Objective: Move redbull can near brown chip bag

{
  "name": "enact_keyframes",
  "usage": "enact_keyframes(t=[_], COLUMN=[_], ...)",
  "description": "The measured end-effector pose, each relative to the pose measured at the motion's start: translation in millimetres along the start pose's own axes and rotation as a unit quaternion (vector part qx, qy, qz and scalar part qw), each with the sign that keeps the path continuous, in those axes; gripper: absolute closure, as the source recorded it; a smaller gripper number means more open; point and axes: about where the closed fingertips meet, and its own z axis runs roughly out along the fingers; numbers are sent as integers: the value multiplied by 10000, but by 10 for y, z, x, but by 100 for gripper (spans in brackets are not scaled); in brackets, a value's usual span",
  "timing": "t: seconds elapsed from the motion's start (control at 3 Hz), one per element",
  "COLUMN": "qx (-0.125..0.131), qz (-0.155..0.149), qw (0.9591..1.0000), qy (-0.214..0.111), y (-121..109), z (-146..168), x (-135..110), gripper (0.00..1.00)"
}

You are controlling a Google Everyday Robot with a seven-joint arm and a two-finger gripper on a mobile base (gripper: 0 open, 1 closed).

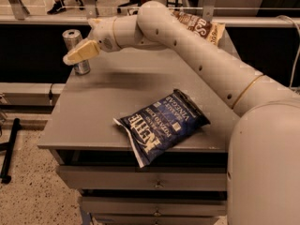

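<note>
The redbull can (71, 36) stands upright at the far left corner of the grey table (98, 121). My gripper (77, 55) is at the can, in front of its middle and covering part of it. The brown chip bag (202, 28) lies at the far right of the table, partly hidden behind my arm (197, 60), which reaches across the table from the right.
A dark blue Kettle chip bag (161, 125) lies near the table's front edge, right of centre. Drawers (154, 179) sit under the tabletop. A railing (37, 18) and chair legs show behind the table.
</note>
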Motion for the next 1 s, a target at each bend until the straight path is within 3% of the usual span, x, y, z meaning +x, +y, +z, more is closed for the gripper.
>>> enact_keyframes(t=[0.33,1.0], qx=[-29,2], qz=[102,235], qw=[9999,9996], qy=[-68,-157], y=[44,89], z=[124,248], x=[19,104], gripper=[0,41])
